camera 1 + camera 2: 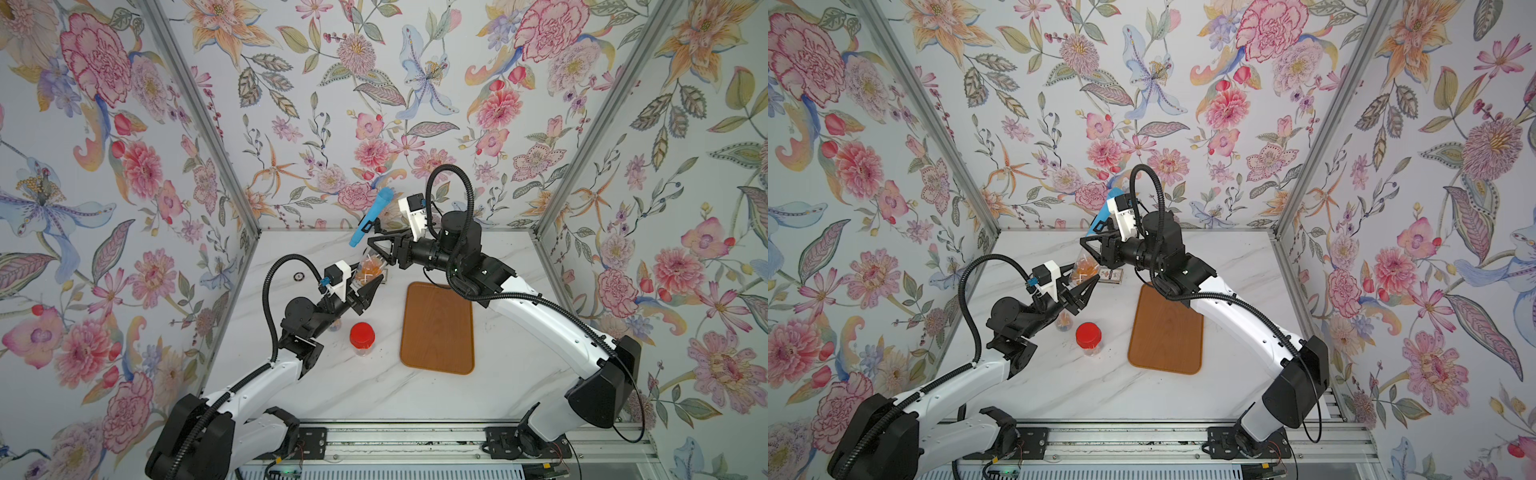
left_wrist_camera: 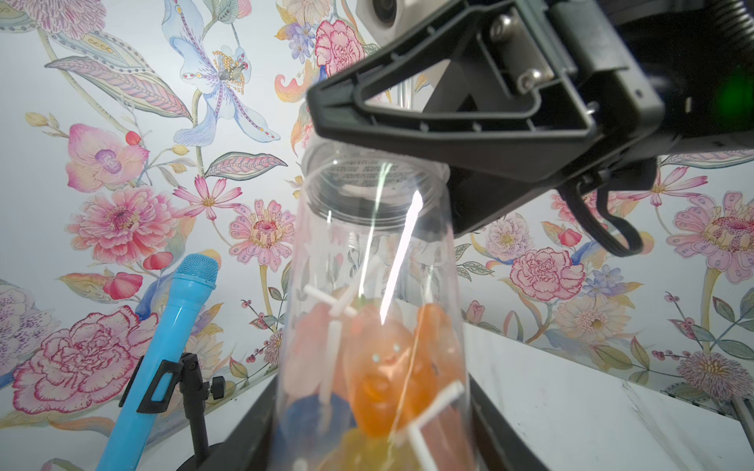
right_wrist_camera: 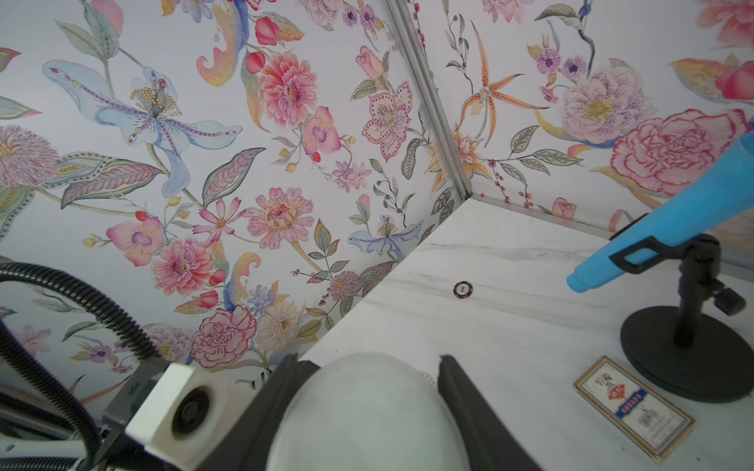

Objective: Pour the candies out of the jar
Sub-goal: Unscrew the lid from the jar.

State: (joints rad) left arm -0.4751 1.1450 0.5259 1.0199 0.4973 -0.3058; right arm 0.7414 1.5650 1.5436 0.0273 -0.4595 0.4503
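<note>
Left hand clamps the clear jar of lollipop candies above the counter, at 12 o'clock from a red-lidded jar. The right hand straddles its top; it grips the jar.

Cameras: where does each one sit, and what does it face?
Top views: high at the front, looking down at the table; left arm and right arm show.
Left wrist: on the left arm, facing the jar of candies in the left gripper.
Right wrist: on the right arm, facing the corner past the right gripper.
Both wrist views share the blue microphone.
</note>
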